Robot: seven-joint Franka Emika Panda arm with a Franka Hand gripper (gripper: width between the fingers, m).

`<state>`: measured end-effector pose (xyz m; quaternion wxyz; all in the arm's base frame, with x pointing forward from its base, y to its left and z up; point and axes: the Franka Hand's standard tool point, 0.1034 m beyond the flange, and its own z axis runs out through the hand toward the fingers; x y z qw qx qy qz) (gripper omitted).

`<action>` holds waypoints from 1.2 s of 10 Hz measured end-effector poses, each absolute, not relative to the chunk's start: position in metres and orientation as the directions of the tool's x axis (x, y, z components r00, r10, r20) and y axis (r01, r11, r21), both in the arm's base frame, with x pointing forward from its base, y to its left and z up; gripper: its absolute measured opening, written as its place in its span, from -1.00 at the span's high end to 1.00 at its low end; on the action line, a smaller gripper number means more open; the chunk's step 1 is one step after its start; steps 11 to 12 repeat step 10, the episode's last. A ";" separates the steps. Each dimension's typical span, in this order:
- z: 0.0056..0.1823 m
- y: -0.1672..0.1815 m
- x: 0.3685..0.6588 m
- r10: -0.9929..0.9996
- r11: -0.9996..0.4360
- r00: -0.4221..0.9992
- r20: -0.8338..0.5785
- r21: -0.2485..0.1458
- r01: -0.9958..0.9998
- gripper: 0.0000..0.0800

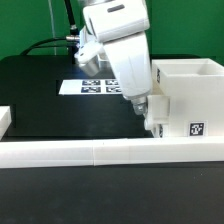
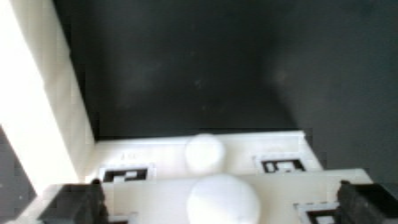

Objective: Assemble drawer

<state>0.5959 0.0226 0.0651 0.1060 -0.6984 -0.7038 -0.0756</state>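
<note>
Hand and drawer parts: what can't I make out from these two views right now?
Hand: in the exterior view its own body hides the fingertips; the wrist view cuts the fingers at the picture's edge. Grip can be told: open.
Case: cut off by the exterior view's right edge.
White piece: cut off by the exterior view's left edge.
Rounded white shape: wrist view, blurred; knob or not, unclear.

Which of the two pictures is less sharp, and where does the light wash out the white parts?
The wrist view is softer: the tray's knob and tags are blurred, and the white wall beside it is washed out. The exterior view is sharper; the case and the rail are bright, yet the tags on the marker board stay readable.
</note>
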 end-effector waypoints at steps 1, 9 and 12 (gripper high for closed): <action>0.064 0.031 0.595 0.966 0.023 -0.011 0.257 -0.043 0.999 -0.62; 0.077 -0.026 0.590 0.972 -0.082 0.083 0.221 -0.016 0.997 -0.62; 0.084 -0.037 0.580 0.970 -0.126 0.125 0.209 -0.012 0.992 -0.62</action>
